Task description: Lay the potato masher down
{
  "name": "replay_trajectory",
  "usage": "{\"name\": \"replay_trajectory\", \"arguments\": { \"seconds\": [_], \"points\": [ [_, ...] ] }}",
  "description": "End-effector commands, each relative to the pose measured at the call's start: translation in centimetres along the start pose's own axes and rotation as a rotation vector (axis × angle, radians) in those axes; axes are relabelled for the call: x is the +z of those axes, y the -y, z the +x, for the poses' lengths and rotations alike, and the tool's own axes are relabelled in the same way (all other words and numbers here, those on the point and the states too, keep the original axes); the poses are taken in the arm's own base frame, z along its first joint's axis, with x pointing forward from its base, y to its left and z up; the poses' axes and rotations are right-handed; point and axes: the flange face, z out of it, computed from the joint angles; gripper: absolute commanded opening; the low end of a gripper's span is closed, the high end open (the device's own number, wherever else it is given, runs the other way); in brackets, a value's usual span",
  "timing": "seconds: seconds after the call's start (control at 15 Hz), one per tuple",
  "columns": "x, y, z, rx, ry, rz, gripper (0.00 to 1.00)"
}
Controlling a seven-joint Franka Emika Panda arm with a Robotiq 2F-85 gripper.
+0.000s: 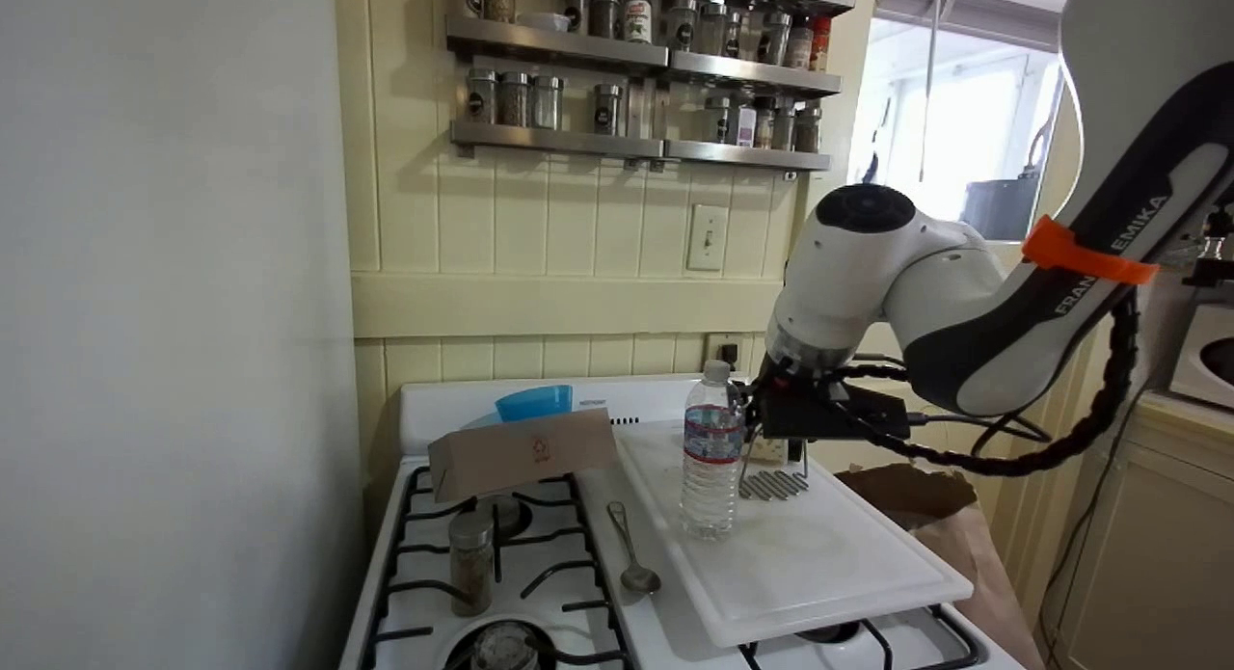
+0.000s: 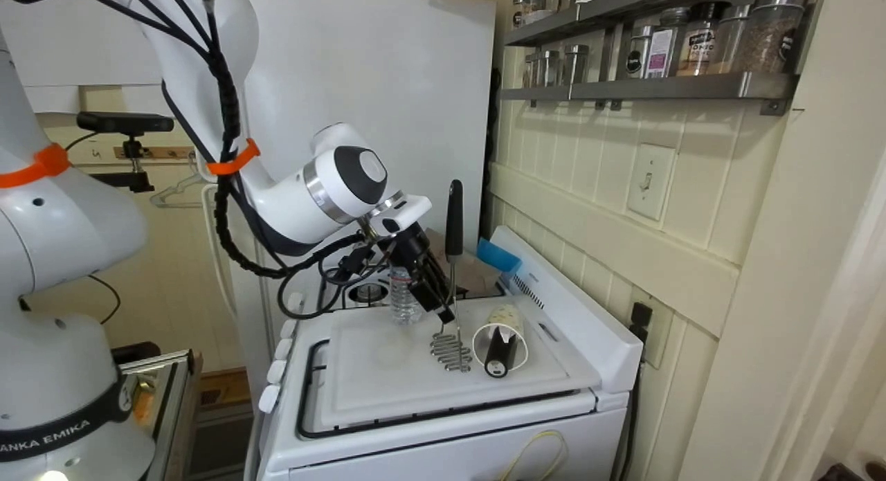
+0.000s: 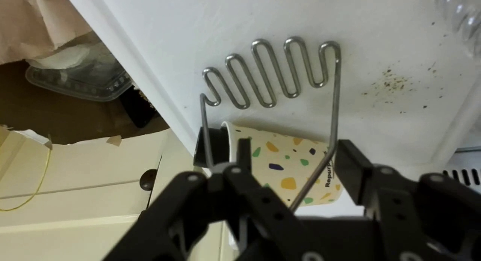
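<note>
The black-handled, silver-wire potato masher is standing upright on the white cutting board. The blocky black fingers are gaping, seemingly empty (one wire showing between). Gripping is presumably pending; closing, then tipping, is needed.

A pale yellow panelled wall carries steel shelves and a light switch. In an exterior view, bright light fills a window beneath a raised blind.
</note>
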Motion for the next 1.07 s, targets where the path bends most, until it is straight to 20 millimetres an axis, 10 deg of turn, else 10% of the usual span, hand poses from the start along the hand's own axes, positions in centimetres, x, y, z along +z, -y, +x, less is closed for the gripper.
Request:
{"name": "replay_trajectory", "arguments": {
  "seconds": [0.0, 0.4, 1.0],
  "points": [
    [1.2, 0.5, 0.7, 0.026, 0.002, 0.033, 0.55],
    [2.2, 1.0, 0.6, 0.064, 0.035, 0.045, 0.03],
    [0.0, 2.5, 0.3, 0.044, -0.008, 0.057, 0.01]
  ]
}}
